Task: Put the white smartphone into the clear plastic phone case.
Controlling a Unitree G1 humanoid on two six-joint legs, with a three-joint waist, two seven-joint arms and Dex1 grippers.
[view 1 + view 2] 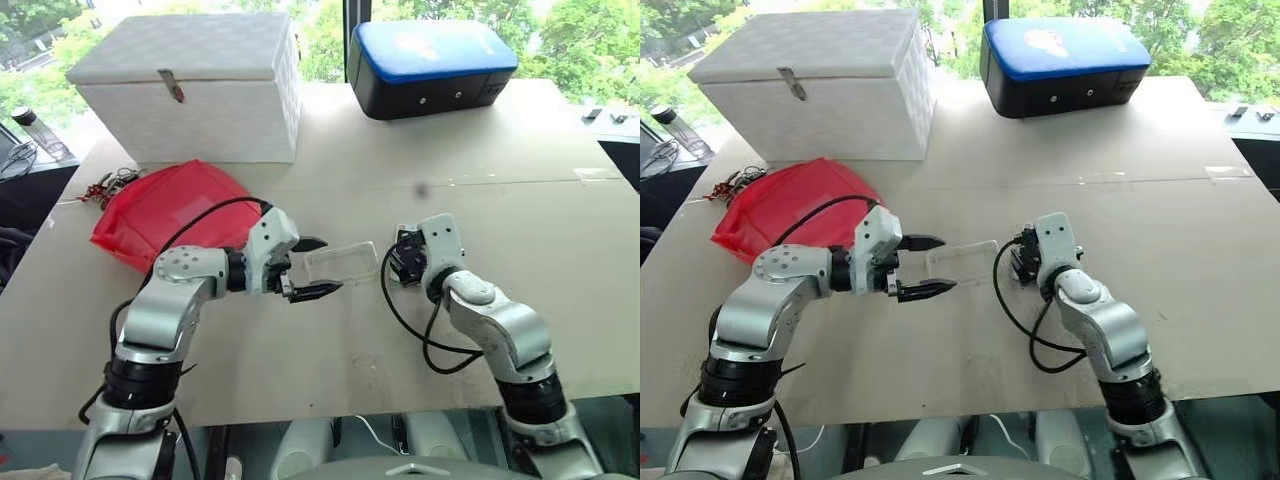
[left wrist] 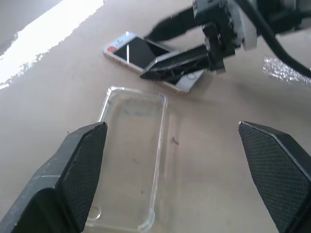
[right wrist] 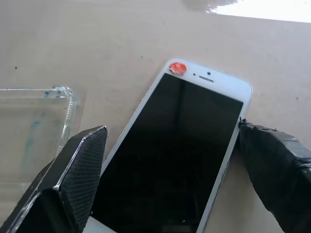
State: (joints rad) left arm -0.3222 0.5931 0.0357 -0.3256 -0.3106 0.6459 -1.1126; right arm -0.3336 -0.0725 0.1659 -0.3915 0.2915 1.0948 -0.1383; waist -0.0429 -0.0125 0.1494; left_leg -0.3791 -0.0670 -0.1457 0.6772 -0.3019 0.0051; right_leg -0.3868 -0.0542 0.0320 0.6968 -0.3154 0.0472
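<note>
Beige table [image 1: 560,260], both arms over its near middle. Left gripper [image 1: 312,268] has its two black fingers spread wide apart, holding nothing, pointing toward the robot's right with the tips just at the near-left end of the clear phone case [image 1: 342,264]. The case lies flat on the table, open side up, between the two grippers; in the left wrist view the case [image 2: 130,160] sits between that gripper's spread fingers [image 2: 73,179], not clamped. Right gripper [image 3: 170,160] also has its fingers wide apart, lowered around the white smartphone [image 3: 180,145]; one finger sits at each long edge of the phone, the one by the edge farther from the case looks to be touching it, the other is close, contact hard to tell. Phone lies flat, screen up, black screen, white bezel, a small red sticker [image 3: 177,68] at one top corner. In the left wrist view the phone [image 2: 136,51] lies just past the far end of the case, at an angle to it, near but not touching, with the right gripper's fingers [image 2: 180,60] over it. Red bag [image 1: 165,210] lies on the table's left side, behind the left arm. White box [image 1: 190,85] with a metal latch stands at the far left, a black and blue case [image 1: 430,65] at the far middle. Black cables loop off both wrists.
</note>
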